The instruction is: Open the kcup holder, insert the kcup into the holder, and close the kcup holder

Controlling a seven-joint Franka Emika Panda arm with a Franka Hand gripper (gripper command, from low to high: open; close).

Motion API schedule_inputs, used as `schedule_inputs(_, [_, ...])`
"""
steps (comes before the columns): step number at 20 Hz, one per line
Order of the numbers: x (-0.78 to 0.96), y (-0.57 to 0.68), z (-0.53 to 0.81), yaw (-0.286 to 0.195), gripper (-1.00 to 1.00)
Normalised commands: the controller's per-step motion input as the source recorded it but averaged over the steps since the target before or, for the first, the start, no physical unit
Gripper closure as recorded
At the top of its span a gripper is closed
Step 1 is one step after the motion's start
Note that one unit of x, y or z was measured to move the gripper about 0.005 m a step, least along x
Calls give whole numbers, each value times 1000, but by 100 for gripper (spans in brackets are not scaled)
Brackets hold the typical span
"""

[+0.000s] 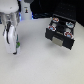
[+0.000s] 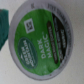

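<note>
kcup (image 2: 42,42) directly beneath hand (image 1: 15,48)

arm (image 1: 10,32): white, reaching downward | exterior view's left | jaws: state unclear

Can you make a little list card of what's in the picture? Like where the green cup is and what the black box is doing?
robot arm: white, at the exterior view's left
gripper: pointing down above the table
kcup: green top, right at the gripper; the actual grip is too blurry to see
kcup holder: black, at the exterior view's right, drawer looks pulled out
inside the holder: other pods with red and blue tops
kcup in the holder: not yet
</note>
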Motion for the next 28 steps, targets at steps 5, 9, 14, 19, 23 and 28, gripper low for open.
schedule_inputs(5, [33,-2,1,-103,100])
schedule_inputs(9, [31,-2,-4,-94,100])
schedule_inputs(14, [8,-10,16,-70,100])
schedule_inputs(19, [116,197,540,-19,100])
schedule_inputs(23, [195,368,822,3,100])
schedule_inputs(28, [159,499,824,34,100])
